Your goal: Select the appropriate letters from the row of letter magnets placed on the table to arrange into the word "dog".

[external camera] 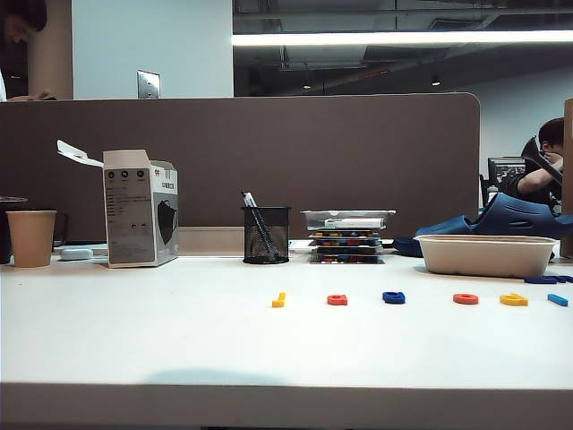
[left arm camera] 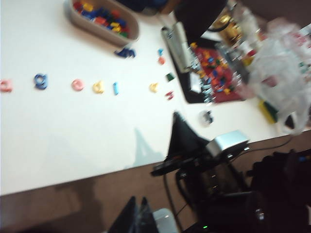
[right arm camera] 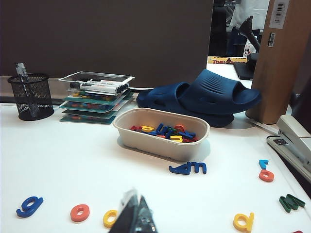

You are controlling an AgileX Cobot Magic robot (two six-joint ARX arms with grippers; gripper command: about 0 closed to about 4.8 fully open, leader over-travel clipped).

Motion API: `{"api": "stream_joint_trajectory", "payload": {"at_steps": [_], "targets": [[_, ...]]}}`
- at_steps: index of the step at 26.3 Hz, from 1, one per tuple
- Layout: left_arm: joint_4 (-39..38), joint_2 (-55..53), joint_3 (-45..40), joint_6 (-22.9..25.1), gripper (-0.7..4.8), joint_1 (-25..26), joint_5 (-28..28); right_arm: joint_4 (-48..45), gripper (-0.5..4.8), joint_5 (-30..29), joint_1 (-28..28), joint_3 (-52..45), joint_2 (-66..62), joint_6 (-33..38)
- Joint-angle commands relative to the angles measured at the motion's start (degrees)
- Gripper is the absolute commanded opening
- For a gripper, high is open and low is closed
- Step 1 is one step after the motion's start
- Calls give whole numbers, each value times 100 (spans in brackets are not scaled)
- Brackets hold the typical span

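On the white table (external camera: pixel 179 331) the row of letter magnets runs left to right: a thin yellow stick (external camera: pixel 279 299), a squarish red-orange letter (external camera: pixel 337 299), the dark blue "g" (external camera: pixel 394 296), the red-orange "o" (external camera: pixel 466 298), the yellow "d" (external camera: pixel 514 299) and a light blue piece (external camera: pixel 558 299). Neither gripper shows in the exterior view. My right gripper (right arm camera: pixel 137 194) is shut and empty, just short of the row, just right of the "d" (right arm camera: pixel 111 218); the "g" (right arm camera: pixel 29 206) lies further along. My left gripper (left arm camera: pixel 138 198) is shut and empty, beyond the table's edge, far from the "g" (left arm camera: pixel 41 81), "o" (left arm camera: pixel 77 85) and "d" (left arm camera: pixel 98 87).
A beige bowl (external camera: pixel 484 254) of spare letters stands behind the row's right end, with loose letters (right arm camera: pixel 188 168) beside it. A mesh pen holder (external camera: pixel 266 235), stacked trays (external camera: pixel 347 235), a cardboard box (external camera: pixel 139 208) and a paper cup (external camera: pixel 31 237) line the back. A blue slipper (right arm camera: pixel 204 97) lies behind the bowl.
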State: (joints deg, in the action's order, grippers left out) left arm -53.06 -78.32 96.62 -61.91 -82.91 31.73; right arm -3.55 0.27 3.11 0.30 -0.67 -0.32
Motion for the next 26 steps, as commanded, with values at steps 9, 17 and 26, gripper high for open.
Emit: {"api": "stream_joint_trajectory", "payload": {"at_steps": [9,17,26], "targets": [[-1429,-59,42,-717,-5,57,557,-55,-8,22,4,-31,74,-9],[-1849,-59,42,-710,-5,59,901,-55,-8,20,4,-31,74,-11],[-1845,-59,42,-710,-5,52,1071,-59,-8,17,4,-31,74,-11]]}}
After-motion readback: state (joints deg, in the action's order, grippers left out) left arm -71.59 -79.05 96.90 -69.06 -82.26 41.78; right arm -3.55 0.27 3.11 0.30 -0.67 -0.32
